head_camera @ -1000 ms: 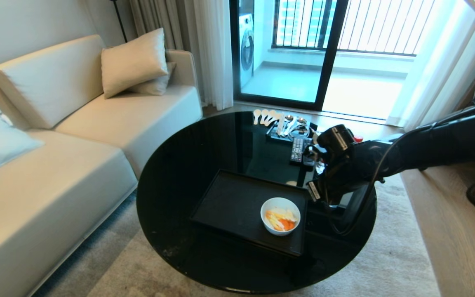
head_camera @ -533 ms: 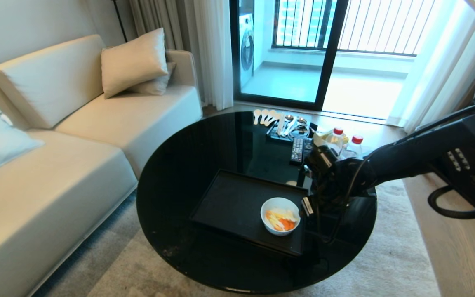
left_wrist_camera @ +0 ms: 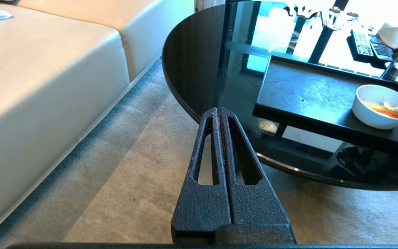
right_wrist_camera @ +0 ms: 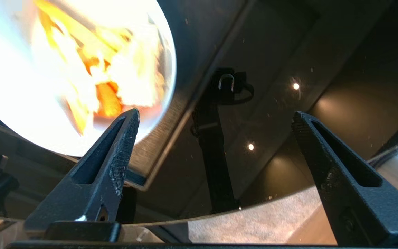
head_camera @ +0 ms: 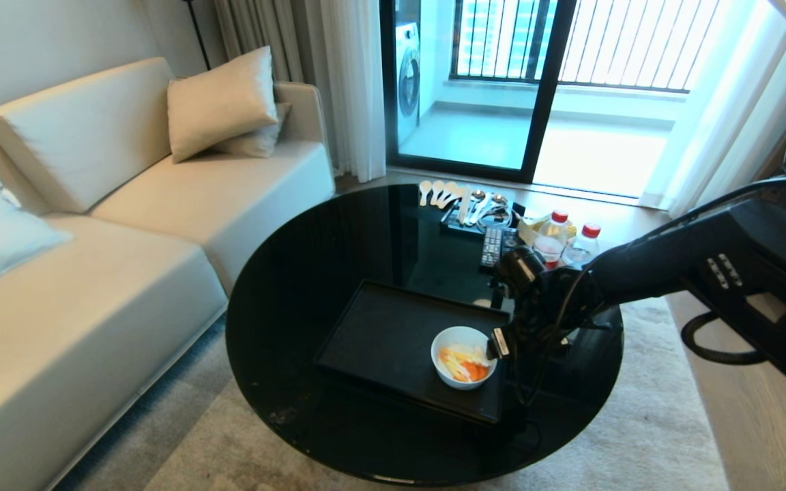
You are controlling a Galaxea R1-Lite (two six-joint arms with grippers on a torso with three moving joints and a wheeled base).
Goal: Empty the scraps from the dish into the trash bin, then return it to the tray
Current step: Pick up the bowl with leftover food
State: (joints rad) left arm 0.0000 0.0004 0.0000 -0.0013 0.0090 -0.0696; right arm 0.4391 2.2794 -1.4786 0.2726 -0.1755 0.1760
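Observation:
The dish [head_camera: 462,339], a small white bowl, sits at the near right corner of the black tray [head_camera: 386,334]. It holds the scraps [head_camera: 464,365], orange and pale yellow strips. My right gripper [head_camera: 502,351] hangs just at the bowl's right rim, pointing down. In the right wrist view the right gripper [right_wrist_camera: 215,116] is open wide; one fingertip [right_wrist_camera: 130,128] is over the bowl [right_wrist_camera: 12,86] edge, the other over bare table, nothing between them. My left gripper [left_wrist_camera: 218,112] is shut, parked over the carpet beside the table. The trash bin is out of view.
The tray lies on a round glossy black table [head_camera: 297,286]. At the table's far side are two water bottles [head_camera: 551,239], a remote [head_camera: 492,247] and several spoons [head_camera: 461,198]. A cream sofa [head_camera: 93,259] stands on the left.
My right arm has come almost straight down beside the bowl's rim, uncovering the bottles. Its jaws have spread wider. The bowl has not moved.

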